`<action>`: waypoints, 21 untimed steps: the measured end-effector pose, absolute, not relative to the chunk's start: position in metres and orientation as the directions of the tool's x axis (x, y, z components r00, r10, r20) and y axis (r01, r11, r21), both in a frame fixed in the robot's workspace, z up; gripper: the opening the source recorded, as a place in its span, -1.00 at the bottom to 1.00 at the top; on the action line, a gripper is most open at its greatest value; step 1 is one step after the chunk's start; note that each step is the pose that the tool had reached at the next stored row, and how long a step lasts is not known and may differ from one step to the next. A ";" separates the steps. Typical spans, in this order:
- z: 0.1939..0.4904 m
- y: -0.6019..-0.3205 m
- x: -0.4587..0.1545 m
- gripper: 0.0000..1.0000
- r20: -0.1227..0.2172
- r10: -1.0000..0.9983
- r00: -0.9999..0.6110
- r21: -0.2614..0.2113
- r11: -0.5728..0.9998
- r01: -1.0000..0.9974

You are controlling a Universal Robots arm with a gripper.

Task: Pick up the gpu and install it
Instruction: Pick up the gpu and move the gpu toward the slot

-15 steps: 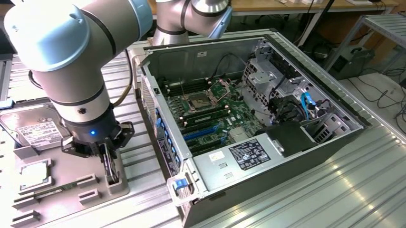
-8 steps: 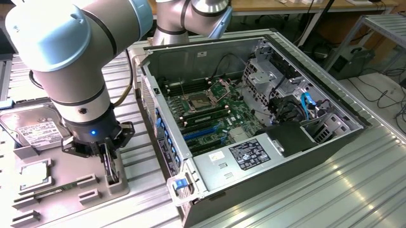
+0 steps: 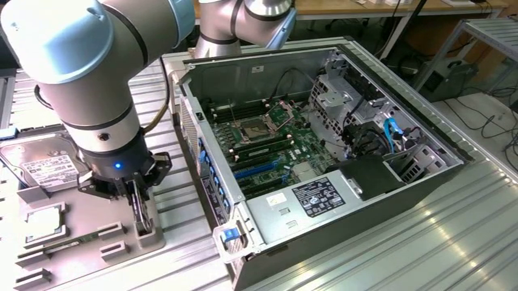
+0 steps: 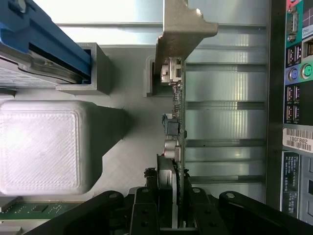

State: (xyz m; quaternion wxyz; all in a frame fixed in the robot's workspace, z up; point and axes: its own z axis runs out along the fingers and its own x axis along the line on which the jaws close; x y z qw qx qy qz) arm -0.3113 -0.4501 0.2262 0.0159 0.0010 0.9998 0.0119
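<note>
Closest to you, the grey arm (image 3: pixel 81 73) fills the exterior view's left and reaches straight down to the grey holder tray (image 3: pixel 97 242) on the ribbed metal table (image 3: pixel 421 242). At its tip, the gripper (image 4: pixel 172 198) has its black fingers (image 4: pixel 145 208) closed in on the gpu (image 4: pixel 179 132), one on each face, pinching the card near one end. You see the card edge-on from the wrist, standing upright on its long edge. Its pale metal bracket (image 4: pixel 182 29) is at the far end from the claw, just beside a grey post of the tray (image 4: pixel 150 78). The card's lower edge is seated in the tray's slot.

On the same tray, the silver hard drive (image 3: pixel 40 167) lies flat towards the exterior view's left of the gripper. The small square processor (image 3: pixel 42 221) sits nearer the front.

Just to the exterior view's right of the tray, the computer case (image 3: pixel 242 76) lies on its side with its panel off. Its green motherboard (image 3: pixel 267 145) is exposed, well apart from the card.
</note>
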 end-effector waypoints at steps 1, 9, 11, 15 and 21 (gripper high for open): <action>0.227 -0.450 -0.311 -0.44 -0.032 0.002 -0.999 0.024 1.000 0.002; 0.238 -0.450 -0.311 -0.44 -0.032 0.002 -0.999 0.024 1.000 0.002; 0.241 -0.450 -0.311 -0.44 -0.032 0.002 -0.999 0.024 1.000 0.002; 0.245 -0.450 -0.311 -0.44 -0.032 0.002 -0.999 0.024 1.000 0.002; 0.251 -0.450 -0.311 -0.44 -0.031 0.002 -1.000 0.024 1.000 0.002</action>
